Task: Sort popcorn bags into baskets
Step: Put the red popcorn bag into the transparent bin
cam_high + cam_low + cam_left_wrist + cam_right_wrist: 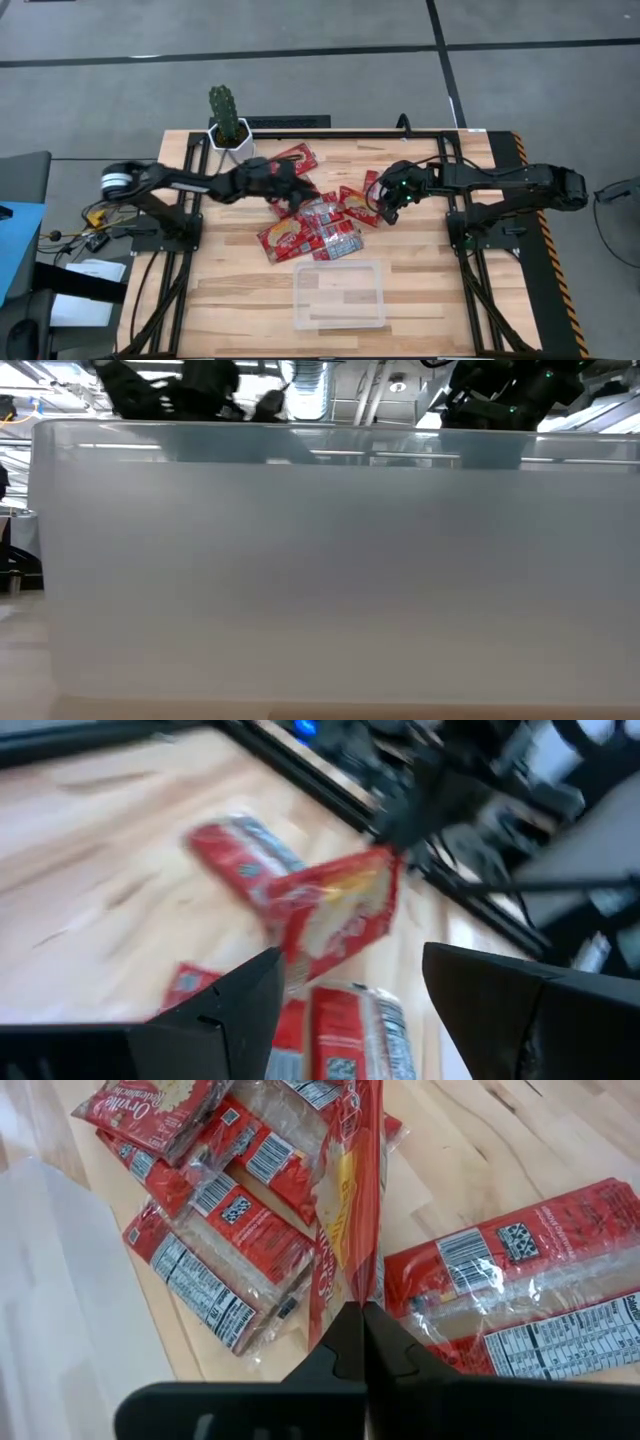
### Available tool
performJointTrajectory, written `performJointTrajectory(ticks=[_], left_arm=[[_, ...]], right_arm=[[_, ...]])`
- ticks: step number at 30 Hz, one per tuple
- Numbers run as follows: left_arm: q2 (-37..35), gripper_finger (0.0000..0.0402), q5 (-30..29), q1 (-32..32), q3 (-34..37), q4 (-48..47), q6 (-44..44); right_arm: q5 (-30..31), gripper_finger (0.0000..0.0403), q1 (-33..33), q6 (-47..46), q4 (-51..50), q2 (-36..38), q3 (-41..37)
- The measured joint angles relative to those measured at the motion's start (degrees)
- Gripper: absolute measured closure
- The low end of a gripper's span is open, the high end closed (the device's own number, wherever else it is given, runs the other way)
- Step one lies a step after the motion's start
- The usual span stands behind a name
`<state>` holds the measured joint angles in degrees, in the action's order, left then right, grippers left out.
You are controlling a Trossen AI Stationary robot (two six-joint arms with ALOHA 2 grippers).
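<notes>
While I watch from far away, I start at the left, where the left end effector point(297, 196) hangs over the pile of popcorn bags point(312, 228) with its fingers apart and nothing between them. The pile lies in the middle of the wooden surface point(240, 290), just behind the clear basket point(340, 296). Further right, the right end effector point(385, 207) is pinched tight on the edge of one red bag point(350, 1210) and holds it up on end. I can see no bag in the basket from above, so I think the sorting has only begun and almost all of it is left to do. The top camera shows me the whole pile and both arms. The right wrist camera shows what the top one cannot: the fingers squeezed on the thin edge of the bag. The low camera is no help, since the basket wall point(320, 570) fills nearly all of it.
</notes>
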<state>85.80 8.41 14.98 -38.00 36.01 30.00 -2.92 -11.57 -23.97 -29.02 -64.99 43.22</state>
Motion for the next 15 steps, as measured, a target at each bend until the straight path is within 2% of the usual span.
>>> performJointTrajectory(ticks=[4, 9, 15], left_arm=[[7.76, 0.0165, 5.49, 0.62, -7.06, -1.10, -6.10], [15.32, 0.0155, 7.42, 2.33, -14.49, -4.34, -10.63], [18.32, 0.0152, 10.28, 4.04, -17.64, -5.86, -17.97]], right_arm=[[-0.14, 0.0400, 0.00, 0.24, 0.89, 0.00, 0.00], [-0.28, 0.0400, -0.02, 0.28, 1.19, 0.02, 0.00], [-0.39, 0.0400, 0.45, 0.48, 1.19, 0.02, 0.00]])
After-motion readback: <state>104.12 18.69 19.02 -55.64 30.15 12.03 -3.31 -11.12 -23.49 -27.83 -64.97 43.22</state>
